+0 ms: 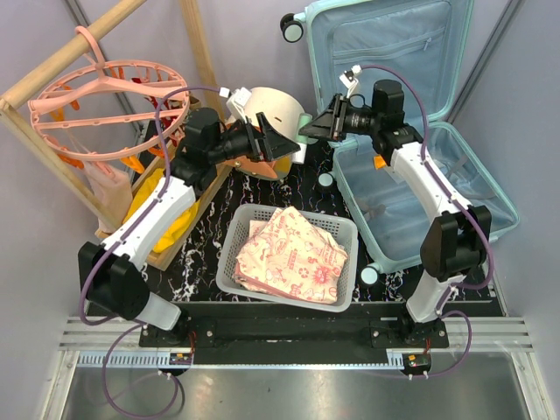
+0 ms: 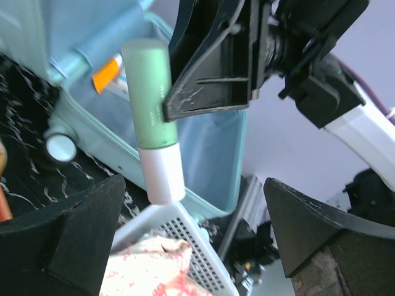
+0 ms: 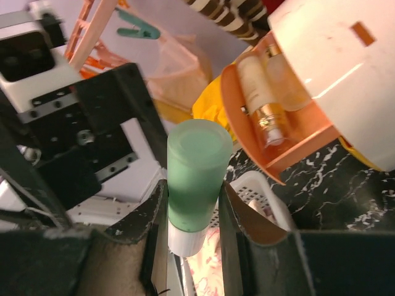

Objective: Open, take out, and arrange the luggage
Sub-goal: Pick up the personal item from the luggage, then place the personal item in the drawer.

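My R gripper (image 3: 191,213) pinches green tube (image 3: 196,163); my L gripper (image 1: 276,145) is spread wide. Rec: centre L round tube body before R lets go.

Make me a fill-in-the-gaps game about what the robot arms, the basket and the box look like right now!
1. The right gripper is shut on a green tube with a ____ cap.
2. The left gripper has its jaws wide ____.
3. The flowery cloth lies in the white ____.
4. The orange drawer of the rounded box holds small ____.

Missing words: white; open; basket; bottles.
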`<state>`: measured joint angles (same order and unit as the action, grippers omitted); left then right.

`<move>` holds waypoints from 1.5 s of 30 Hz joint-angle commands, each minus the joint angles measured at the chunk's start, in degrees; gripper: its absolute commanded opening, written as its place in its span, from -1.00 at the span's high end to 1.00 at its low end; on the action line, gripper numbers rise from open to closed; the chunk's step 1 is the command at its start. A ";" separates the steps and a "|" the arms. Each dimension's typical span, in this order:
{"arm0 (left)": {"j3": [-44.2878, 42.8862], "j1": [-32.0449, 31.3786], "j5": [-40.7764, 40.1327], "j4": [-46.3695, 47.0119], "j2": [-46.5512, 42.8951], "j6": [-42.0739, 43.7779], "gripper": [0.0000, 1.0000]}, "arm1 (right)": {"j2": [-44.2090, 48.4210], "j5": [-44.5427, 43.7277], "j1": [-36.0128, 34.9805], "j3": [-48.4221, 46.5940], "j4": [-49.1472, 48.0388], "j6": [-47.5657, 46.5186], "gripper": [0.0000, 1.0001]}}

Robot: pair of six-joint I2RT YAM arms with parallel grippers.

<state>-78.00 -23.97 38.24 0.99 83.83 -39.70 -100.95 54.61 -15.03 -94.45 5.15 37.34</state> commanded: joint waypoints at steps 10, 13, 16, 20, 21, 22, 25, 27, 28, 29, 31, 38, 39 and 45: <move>-2.68 -1.17 5.18 1.64 2.21 -1.87 -0.88 | -1.36 10.78 -3.08 -5.83 -1.72 3.17 1.00; -5.05 -1.17 5.35 0.85 3.61 -1.60 -0.82 | -1.36 10.61 -3.52 -5.83 -1.72 2.91 1.00; -6.46 -1.43 6.14 0.76 5.11 -2.04 -0.63 | -1.71 10.52 -3.61 -6.62 -1.72 2.91 1.00; -6.55 -1.79 6.32 0.85 5.55 -1.61 -0.26 | -2.41 10.78 -3.69 -7.41 -1.72 2.82 1.00; -6.38 -1.87 6.41 0.76 5.55 -1.69 -0.05 | -2.33 10.52 -3.61 -7.32 -1.72 2.82 1.00; -6.38 -1.87 6.58 0.42 5.73 -1.61 0.06 | -2.33 10.43 -3.61 -7.24 -1.81 2.74 1.00; -6.29 -1.87 6.94 -0.73 5.64 -1.34 0.61 | -1.80 8.76 -3.61 -6.45 -1.72 2.47 0.96; -5.59 -1.87 5.98 -0.82 5.20 -0.64 0.89 | -1.19 6.05 -3.52 -5.66 -1.46 2.30 0.79; -5.33 -1.70 4.84 -3.17 4.33 -0.20 1.00 | -0.83 4.56 -3.43 -5.22 -1.37 2.12 0.52; -5.06 -1.61 3.52 -4.06 3.80 0.24 1.00 | 0.13 3.06 -3.34 -4.78 -1.37 1.95 0.40; -4.18 -0.48 -1.13 -6.17 2.57 0.42 1.00 | 1.10 -1.68 -2.64 -3.46 -1.46 1.59 0.17; 1.96 2.34 -26.17 -8.91 -4.46 -10.38 1.00 | 5.40 -10.22 1.14 -0.56 -1.46 0.19 -0.24; 2.67 2.52 -29.68 -7.95 -4.64 -13.35 1.00 | 5.76 -10.14 1.49 -0.29 -1.37 -0.34 -0.27; -0.84 2.43 -40.32 -9.78 -1.49 -21.18 1.00 | 8.04 -10.93 2.11 1.29 -0.75 -1.48 -0.32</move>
<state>-75.53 -21.37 9.82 -10.61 81.54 -52.95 -96.95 45.69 -12.43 -94.13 5.78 37.71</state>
